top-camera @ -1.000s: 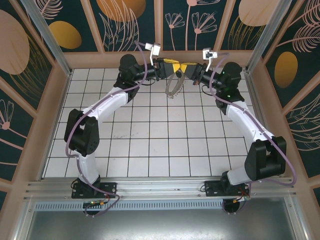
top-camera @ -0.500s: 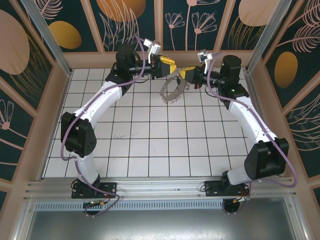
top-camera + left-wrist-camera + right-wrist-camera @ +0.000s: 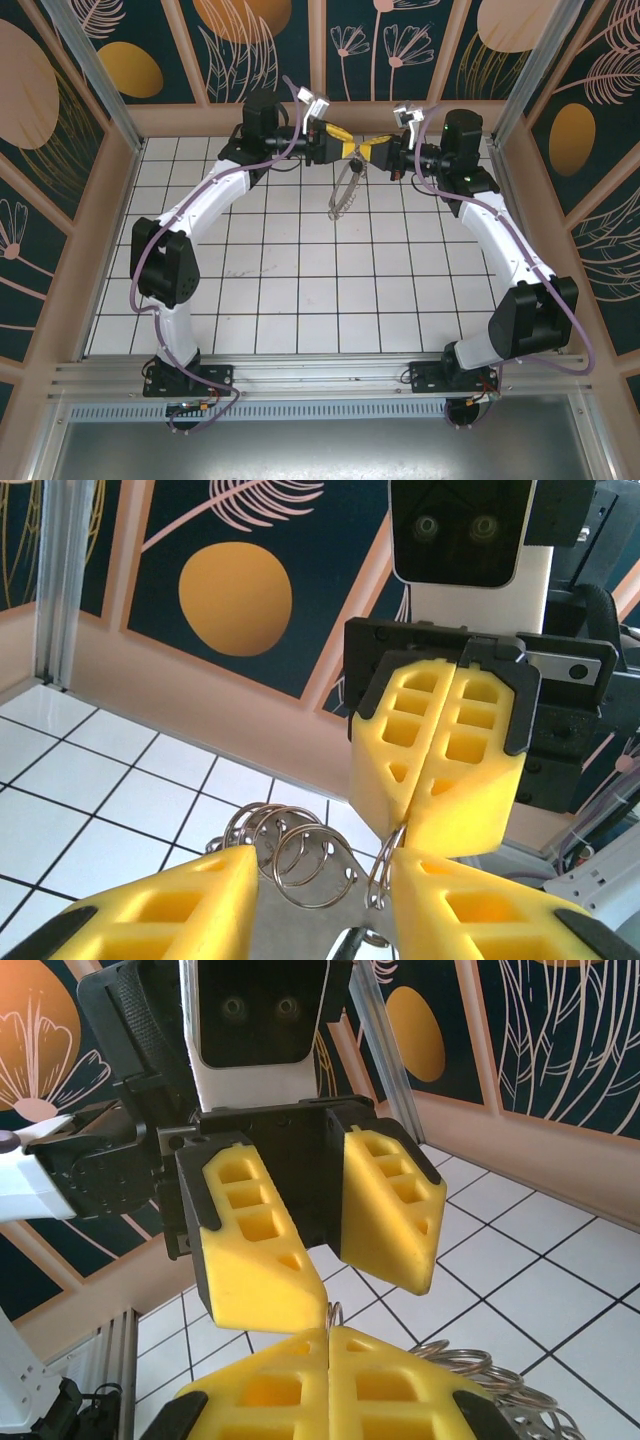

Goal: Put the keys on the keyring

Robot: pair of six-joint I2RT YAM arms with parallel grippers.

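Near the tabletop's (image 3: 300,280) far edge, the right hand (image 3: 405,825), pressed together, pinches the dangling keyring (image 3: 344,192); the left hand (image 3: 360,1280) faces it, fingers spread

Keyring (image 3: 345,190) dangles below meeting left fingers (image 3: 337,136), right fingers (image 3: 376,150).

Keyring (image 3: 300,855): shiny silvery metal. Hand fingers (image 3: 440,740): matt yellow plastic. Table (image 3: 300,290): smooth white tiles.

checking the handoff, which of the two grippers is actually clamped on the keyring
The right gripper: its yellow fingers are pressed together on a wire of the keyring. The left gripper has its fingers apart, with rings between them.
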